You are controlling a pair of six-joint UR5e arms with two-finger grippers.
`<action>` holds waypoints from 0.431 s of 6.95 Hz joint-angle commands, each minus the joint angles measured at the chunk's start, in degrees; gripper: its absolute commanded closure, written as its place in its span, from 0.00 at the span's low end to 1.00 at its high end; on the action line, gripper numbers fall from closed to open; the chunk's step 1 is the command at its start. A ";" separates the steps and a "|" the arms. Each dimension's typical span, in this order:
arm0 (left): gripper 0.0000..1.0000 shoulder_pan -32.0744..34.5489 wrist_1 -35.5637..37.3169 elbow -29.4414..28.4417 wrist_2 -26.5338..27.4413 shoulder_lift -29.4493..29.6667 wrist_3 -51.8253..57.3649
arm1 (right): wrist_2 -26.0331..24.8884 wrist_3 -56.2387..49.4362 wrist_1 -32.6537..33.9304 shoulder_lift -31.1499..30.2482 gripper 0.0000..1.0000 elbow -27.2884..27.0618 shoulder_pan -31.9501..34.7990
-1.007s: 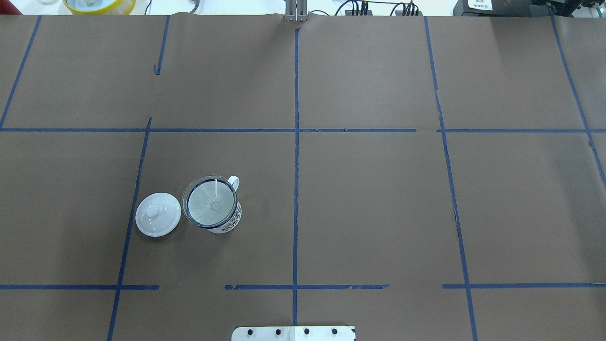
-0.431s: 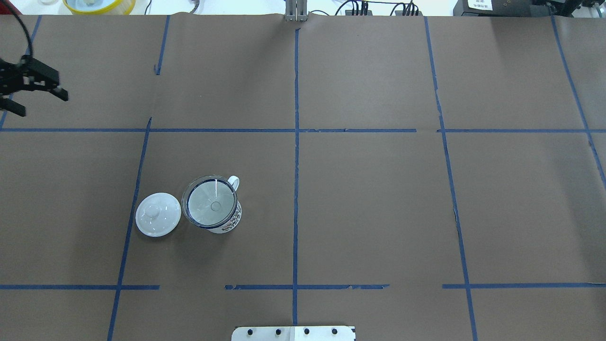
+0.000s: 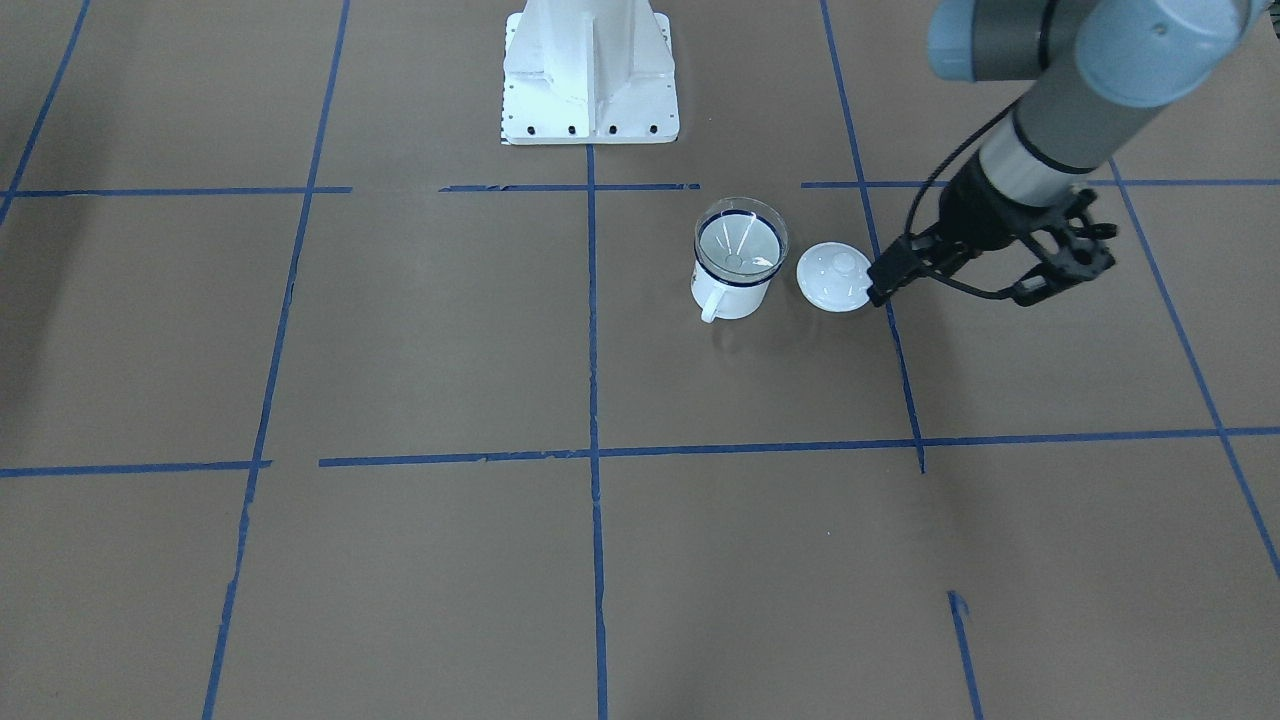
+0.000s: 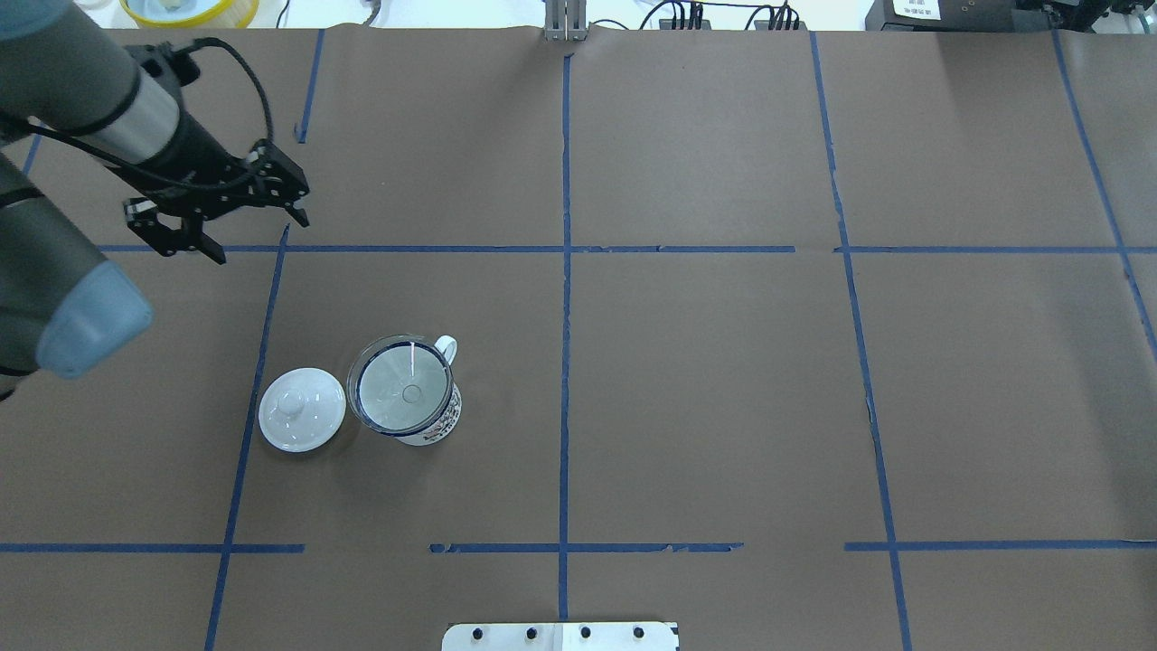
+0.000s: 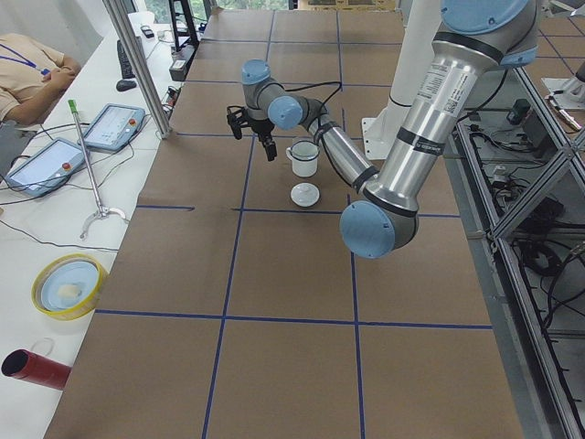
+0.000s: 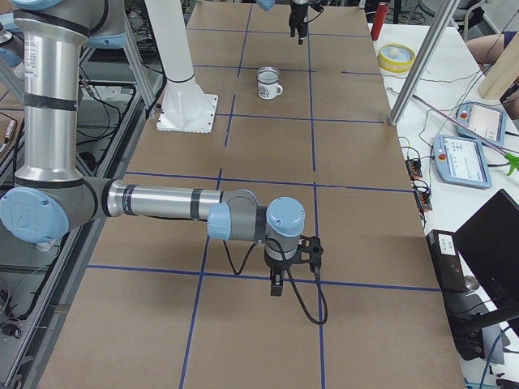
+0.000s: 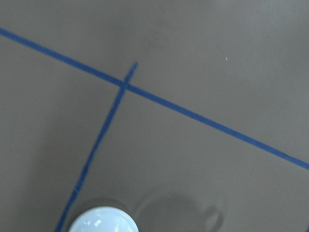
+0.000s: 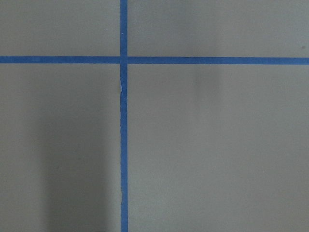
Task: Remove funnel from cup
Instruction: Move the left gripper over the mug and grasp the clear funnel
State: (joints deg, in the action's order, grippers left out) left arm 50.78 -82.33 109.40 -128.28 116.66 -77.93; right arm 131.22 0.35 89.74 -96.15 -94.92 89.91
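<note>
The clear funnel [image 4: 402, 389] sits in the white mug, the cup [image 4: 449, 418], with its rim above the mug's dark blue rim. Both stand left of the table's middle; the cup's handle [image 4: 446, 346] points away from the robot. They also show in the front view: funnel [image 3: 740, 240], cup [image 3: 735, 295]. My left gripper [image 4: 256, 237] is open and empty, hanging over the table beyond the cup and to its left, well apart from it; it also shows in the front view [image 3: 952, 297]. My right gripper [image 6: 276, 284] shows only in the exterior right view, far from the cup; it is open.
A white domed lid with a knob [image 4: 302, 409] lies just left of the cup, also at the bottom of the left wrist view [image 7: 104, 221]. The robot's base plate [image 4: 560, 636] is at the near edge. A yellow bowl [image 4: 190, 9] and tablets [image 5: 114, 126] lie beyond the far edge.
My left arm has come in from the left edge and moved right over the table, its gripper still open. Funnel, cup and lid have not moved.
</note>
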 commanded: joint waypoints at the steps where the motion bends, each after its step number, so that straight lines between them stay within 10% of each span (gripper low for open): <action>1: 0.00 -9.26 2.53 -3.73 2.95 8.10 -12.28 | 0.00 0.00 0.00 0.00 0.00 0.00 0.00; 3: 0.02 -14.63 3.40 -5.96 6.62 10.34 -17.06 | 0.00 0.00 0.00 0.00 0.00 0.00 0.00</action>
State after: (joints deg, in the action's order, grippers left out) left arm 39.67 -79.67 104.46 -123.88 125.66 -91.77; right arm 131.22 0.35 89.73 -96.15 -94.92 89.91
